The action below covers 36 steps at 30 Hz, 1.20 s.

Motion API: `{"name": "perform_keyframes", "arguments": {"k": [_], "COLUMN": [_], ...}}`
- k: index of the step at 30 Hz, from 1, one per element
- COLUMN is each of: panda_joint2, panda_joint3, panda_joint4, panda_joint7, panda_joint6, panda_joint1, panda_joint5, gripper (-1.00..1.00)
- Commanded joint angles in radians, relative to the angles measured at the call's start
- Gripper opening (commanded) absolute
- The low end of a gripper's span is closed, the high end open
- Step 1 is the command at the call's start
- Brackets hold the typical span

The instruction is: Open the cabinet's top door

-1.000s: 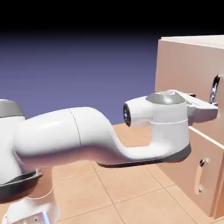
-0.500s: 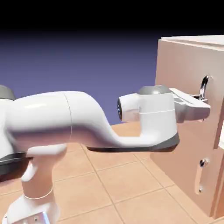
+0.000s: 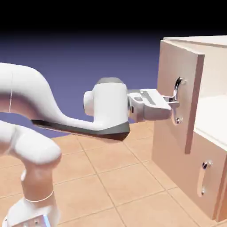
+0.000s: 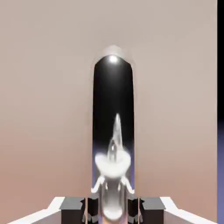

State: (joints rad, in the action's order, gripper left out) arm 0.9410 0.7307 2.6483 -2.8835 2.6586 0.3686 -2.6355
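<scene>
As claw (image 3: 174,105) grips handle (image 3: 177,91), top door (image 3: 167,71) ajar

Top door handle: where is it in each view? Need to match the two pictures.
Exterior view: the top door handle is right of centre, on the swung-out top door, with the gripper shut on it.
Hand view: the handle runs vertically up the middle, from between the fingertips at the bottom edge.
Shared landmark: the beige door panel behind the handle.
</scene>
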Motion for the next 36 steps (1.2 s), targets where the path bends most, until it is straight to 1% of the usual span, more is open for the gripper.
{"name": "perform_keyframes", "arguments": {"k": [1,6,10,19,28,36], "panda_joint2": [0.016,0.111,0.193,0.358,0.431,0.356], "panda_joint3": [-0.036,-0.216,-0.349,-0.629,-0.939,-1.229], "panda_joint4": [0.030,0.165,0.250,0.373,0.403,0.325], "panda_joint7": [0.017,0.104,0.173,0.315,0.399,0.396], "panda_joint6": [-0.018,-0.101,-0.161,-0.318,-0.551,-0.793], "panda_joint1": [-0.034,-0.178,-0.251,-0.293,-0.217,-0.169], "panda_joint5": [0.041,0.251,0.425,0.817,1.204,1.509], "gripper": [-1.00,-1.00,-1.00,-1.00,-1.00,-1.00]}}
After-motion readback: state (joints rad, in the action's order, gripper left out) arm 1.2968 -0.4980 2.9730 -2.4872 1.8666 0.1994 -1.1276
